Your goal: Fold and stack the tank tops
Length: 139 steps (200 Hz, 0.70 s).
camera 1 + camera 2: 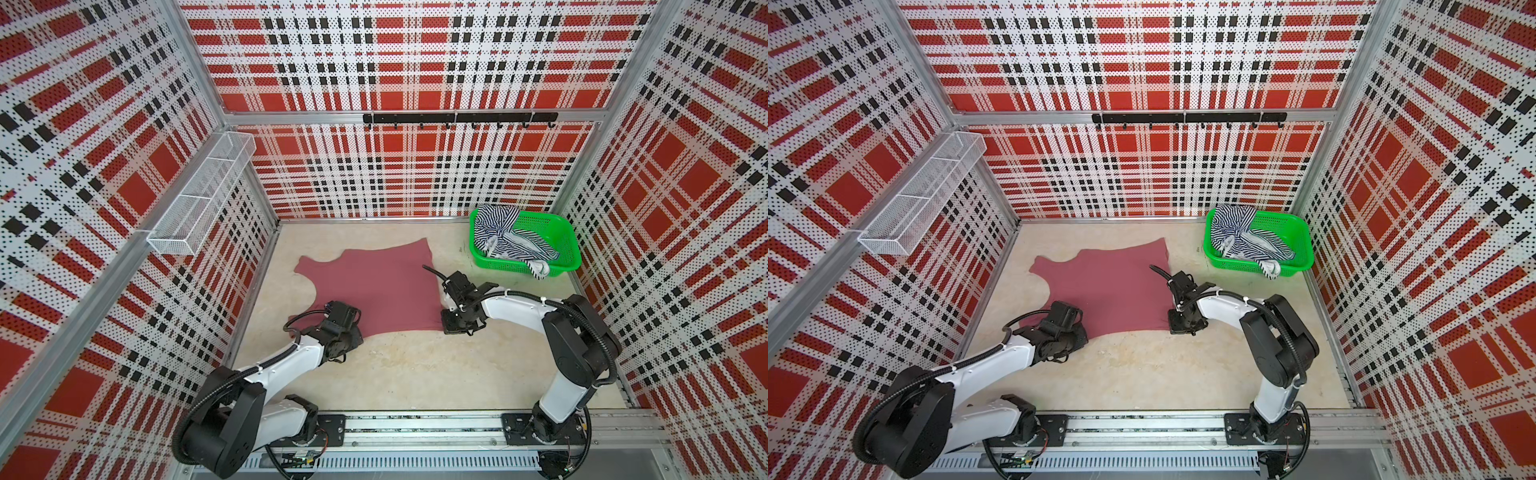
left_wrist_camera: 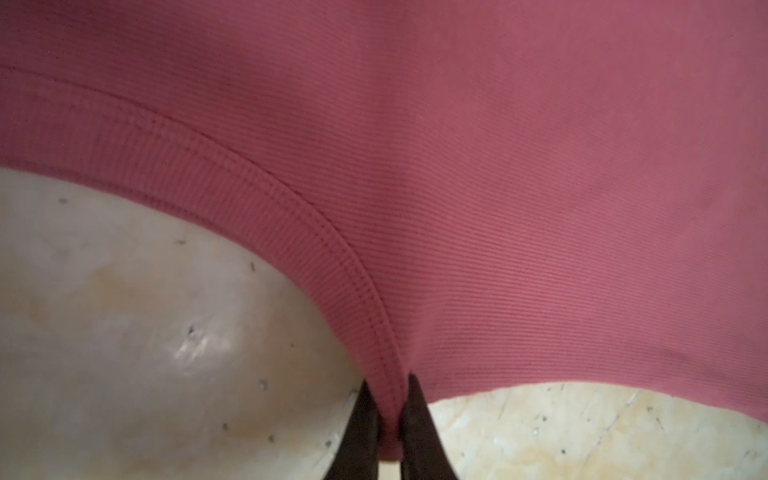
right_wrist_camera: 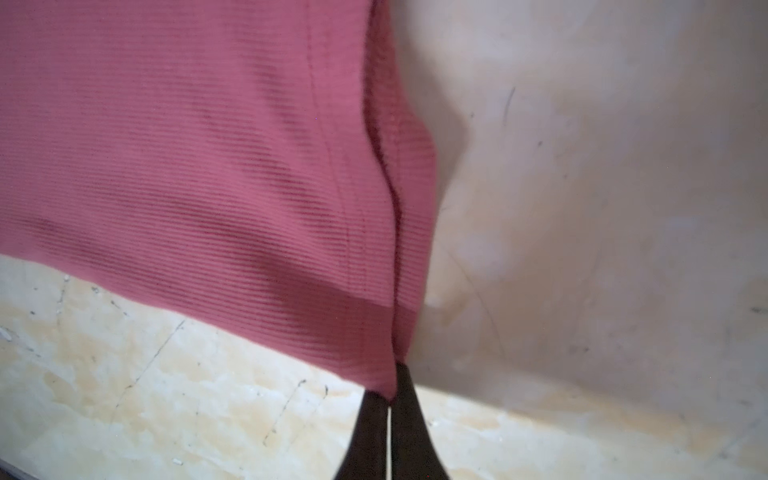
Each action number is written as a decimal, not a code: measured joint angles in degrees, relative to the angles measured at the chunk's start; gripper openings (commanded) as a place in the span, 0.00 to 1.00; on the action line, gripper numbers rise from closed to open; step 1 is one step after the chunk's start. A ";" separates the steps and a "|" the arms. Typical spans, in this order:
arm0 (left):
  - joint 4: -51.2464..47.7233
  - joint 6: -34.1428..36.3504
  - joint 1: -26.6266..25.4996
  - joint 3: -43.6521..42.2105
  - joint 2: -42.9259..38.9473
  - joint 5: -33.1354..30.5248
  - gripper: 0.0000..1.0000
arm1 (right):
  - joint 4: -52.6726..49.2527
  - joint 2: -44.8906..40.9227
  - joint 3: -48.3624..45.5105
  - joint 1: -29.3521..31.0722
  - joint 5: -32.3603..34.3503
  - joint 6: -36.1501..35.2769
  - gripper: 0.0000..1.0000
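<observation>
Rose-coloured ribbed knit shows in both wrist views. We see the maroon tank top [image 1: 374,286] lying spread flat on the table [image 1: 415,374], with its straps towards the left arm's side and its hem towards the right arm's. Our left hand [image 2: 388,419] is closed on the top's stitched binding at the near edge, the cloth pinched between the dark fingertips [image 2: 359,432]. Our right hand [image 3: 388,399] is closed on the near hem corner, right at the side seam. The striped tank top [image 1: 505,241] lies crumpled in the green mesh basket [image 1: 509,268] at the table's far right, partly draped over its rim, well apart from both hands.
</observation>
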 measured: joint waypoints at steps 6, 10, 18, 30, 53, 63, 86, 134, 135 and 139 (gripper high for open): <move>-0.83 0.07 -0.28 0.13 -0.66 0.33 0.00 | -0.44 -0.09 0.00 0.02 0.31 -0.07 0.00; -1.36 0.07 -0.44 0.26 -1.09 0.61 0.00 | -0.79 -0.26 0.00 0.04 0.37 -0.17 0.00; -2.54 0.11 -0.94 0.63 -1.75 0.96 0.00 | -1.57 -0.63 0.00 0.39 0.50 -0.31 0.00; -4.09 0.11 -1.64 1.44 -2.40 1.25 0.00 | -2.67 -1.73 0.00 0.70 0.59 -0.46 0.00; -7.48 0.31 -2.49 3.80 -3.19 1.25 0.00 | -4.39 -4.59 0.00 1.53 0.04 -0.70 0.00; -9.11 0.81 -2.49 5.29 -3.39 1.14 0.00 | -5.18 -5.68 0.11 1.62 -0.48 -0.90 0.00; -12.46 3.32 -1.46 9.79 -3.06 1.01 0.00 | -8.33 -6.29 3.50 1.84 -0.96 -1.95 0.00; -15.26 11.98 3.13 17.84 4.87 0.94 0.01 | -12.41 -2.64 15.30 1.22 0.57 -7.21 0.00; -15.32 12.00 3.26 18.03 5.20 1.05 0.01 | -12.48 -2.51 15.47 1.18 0.61 -7.32 0.00; -15.50 13.03 3.78 18.60 6.27 1.09 0.01 | -12.68 -1.81 16.24 1.03 0.66 -7.80 0.00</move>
